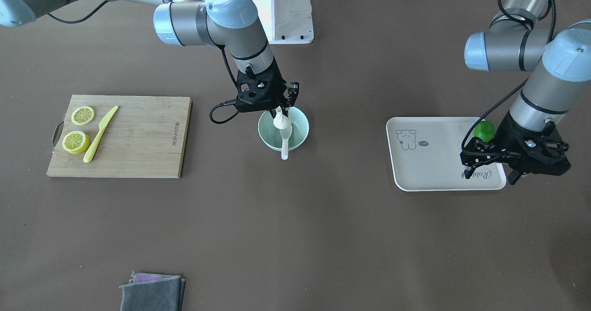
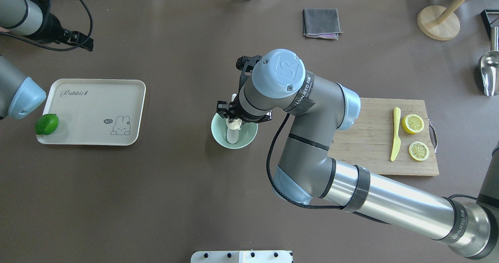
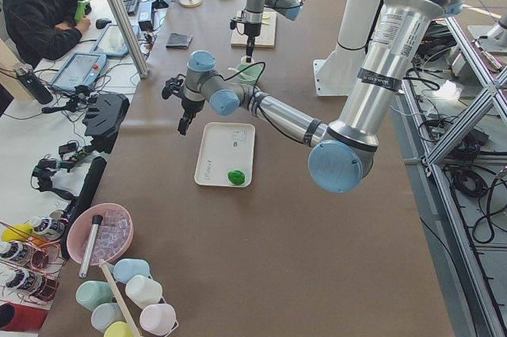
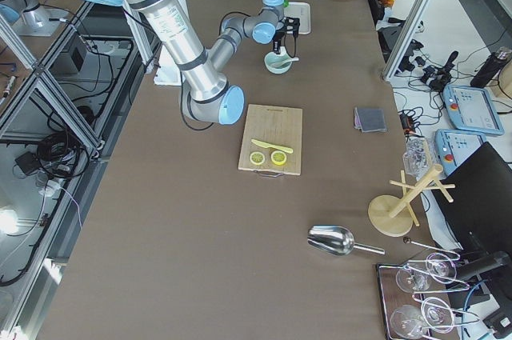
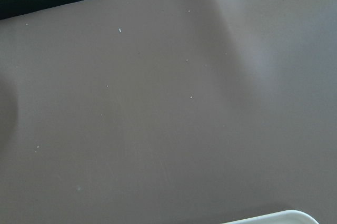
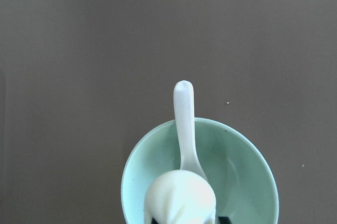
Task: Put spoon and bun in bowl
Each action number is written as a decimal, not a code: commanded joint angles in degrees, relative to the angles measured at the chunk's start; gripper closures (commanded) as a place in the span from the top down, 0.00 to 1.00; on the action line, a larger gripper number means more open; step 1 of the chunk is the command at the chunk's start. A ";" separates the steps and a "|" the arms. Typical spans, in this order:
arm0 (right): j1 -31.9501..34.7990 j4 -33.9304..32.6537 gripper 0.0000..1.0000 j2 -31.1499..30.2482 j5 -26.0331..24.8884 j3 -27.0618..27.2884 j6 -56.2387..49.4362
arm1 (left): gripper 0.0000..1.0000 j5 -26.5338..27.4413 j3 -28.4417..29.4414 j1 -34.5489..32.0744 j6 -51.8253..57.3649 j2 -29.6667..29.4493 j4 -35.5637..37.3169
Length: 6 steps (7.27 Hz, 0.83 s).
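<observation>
Our left tool [image 1: 490, 175] hangs open and empty near the tray [image 1: 429, 163], out of the way. At centre, the spoon [image 1: 285, 146] already rests in the bowl [image 1: 301, 122], handle over its rim. Our right tool [image 1: 280, 112] grips the bun [image 1: 282, 122] over the bowl, likely ready to release.

Bright, even diffuse light with only soft shadows on the table [image 1: 323, 237]; side views show wide-angle stretch at the edges, left one blown out along its top; in the right wrist view the bun [image 6: 180, 197] is close, overexposed and soft-focus.
</observation>
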 commanded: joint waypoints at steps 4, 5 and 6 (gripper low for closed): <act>14.40 -11.37 1.00 -11.97 13.46 13.01 -17.82 | 0.98 -0.36 -1.66 0.16 0.38 1.77 0.51; 17.59 -10.85 1.00 -22.20 14.45 19.22 -26.78 | 0.98 -1.23 -2.80 -0.01 0.73 2.47 0.51; 22.23 -11.02 1.00 -28.57 16.20 21.19 -34.43 | 0.98 -3.50 -4.64 0.07 5.43 5.44 0.51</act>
